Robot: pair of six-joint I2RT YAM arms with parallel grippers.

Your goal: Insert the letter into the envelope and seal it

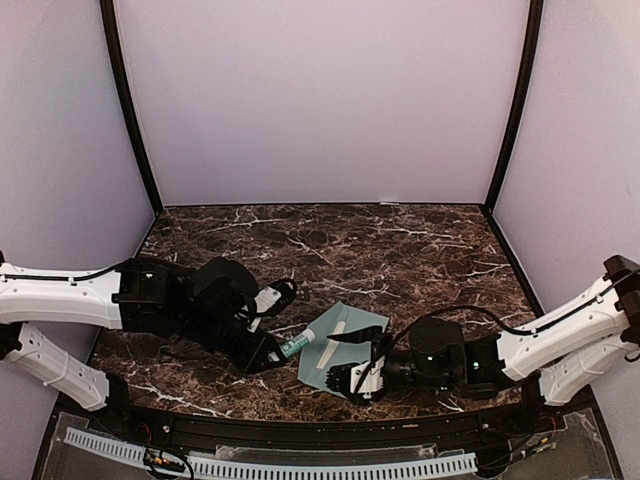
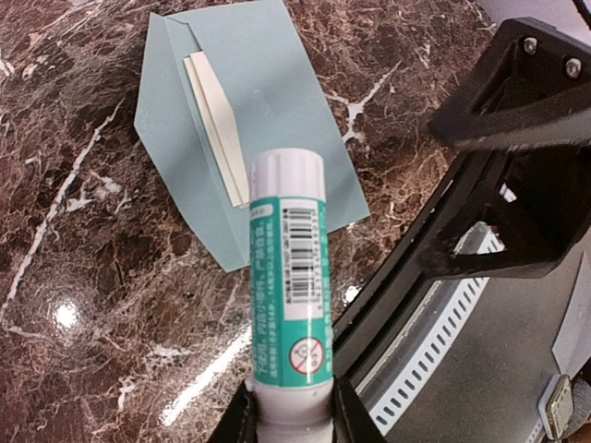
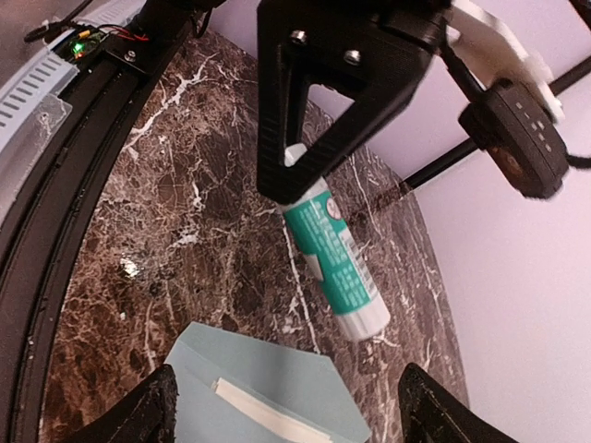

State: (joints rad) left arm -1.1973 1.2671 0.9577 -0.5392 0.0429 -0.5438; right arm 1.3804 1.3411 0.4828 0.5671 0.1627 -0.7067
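The pale teal envelope (image 1: pixel 365 320) lies flat on the dark marble table, and it shows again in both wrist views (image 2: pixel 249 83) (image 3: pixel 277 374). A cream strip of the letter (image 2: pixel 217 120) (image 3: pixel 268 417) peeks out at its flap fold. My left gripper (image 1: pixel 283 350) (image 2: pixel 291 415) is shut on a green and white glue stick (image 1: pixel 297 345) (image 2: pixel 288 268) (image 3: pixel 337 263). The stick's white cap points at the envelope's left edge. My right gripper (image 1: pixel 340 360) (image 3: pixel 286 425) is open, its fingers spread wide on either side of the envelope's near part.
A black rail with a white perforated strip (image 1: pixel 270 462) (image 2: pixel 443 341) runs along the table's near edge, close to both grippers. Purple walls and black posts (image 1: pixel 130 120) close in the back and sides. The two grippers stand close together, the right over the envelope and the left just off its left edge.
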